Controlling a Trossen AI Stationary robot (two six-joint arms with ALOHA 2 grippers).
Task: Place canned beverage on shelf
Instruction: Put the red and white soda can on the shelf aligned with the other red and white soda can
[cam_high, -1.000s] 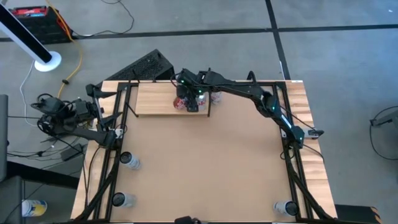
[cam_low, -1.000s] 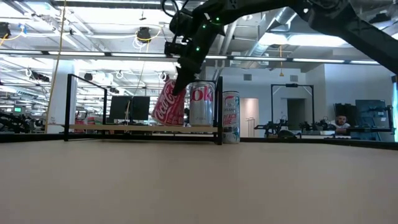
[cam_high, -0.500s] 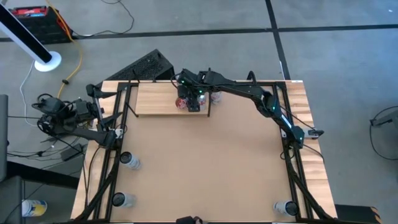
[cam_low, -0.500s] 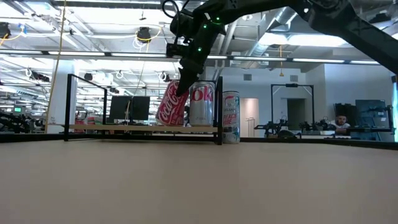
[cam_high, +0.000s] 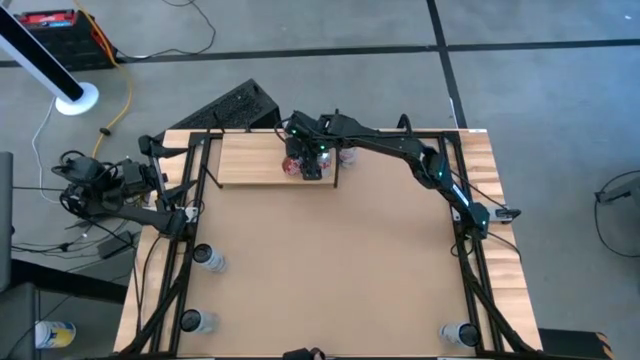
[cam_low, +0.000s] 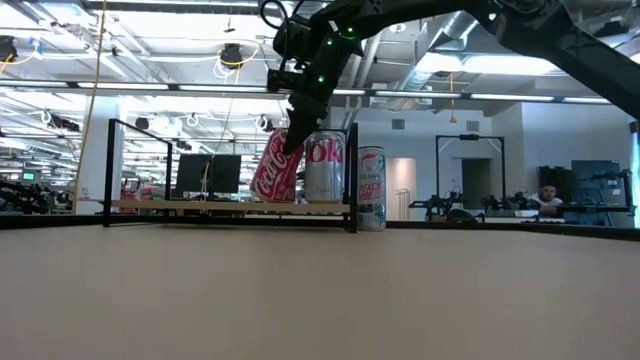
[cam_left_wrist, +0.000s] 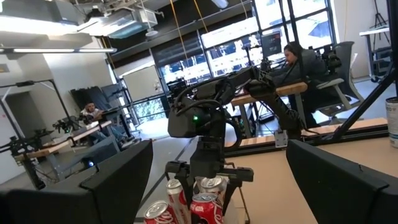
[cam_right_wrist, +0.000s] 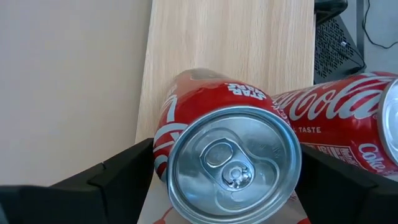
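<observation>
High view: right arm reaches across the far side of the table (cam_high: 330, 260), right gripper (cam_high: 303, 160) sits over the shelf (cam_high: 250, 160) at about 12 o'clock on the table. A red can (cam_high: 291, 165) shows partly under it, just right of the shelf's middle, short of the black end piece (cam_high: 336, 166). Left arm is parked off the table's left edge, around 9 o'clock; left gripper (cam_high: 158, 147) near the far-left corner, fingers spread with nothing between them.

Low view: red can (cam_low: 277, 166) stands on the shelf (cam_low: 200, 206) but tilted, top leaning right toward a silver-and-red can (cam_low: 323, 165) that stands upright beside it. A third can (cam_low: 371, 188) stands just past the end piece (cam_low: 354, 178). Right gripper (cam_low: 294, 128) is at the red can's top; cannot tell whether it touches.

Left wrist view: right gripper (cam_left_wrist: 205, 168) seen from afar above a cluster of cans, red can (cam_left_wrist: 176, 194) among them.

Right wrist view: looking straight down on the red can's lid (cam_right_wrist: 233, 163); fingers (cam_right_wrist: 118, 177) stand wide on either side of the can, not clearly pressing on it. A second red can (cam_right_wrist: 339, 121) is close beside it. Shelf (cam_right_wrist: 236, 37) planks run away behind.
</observation>
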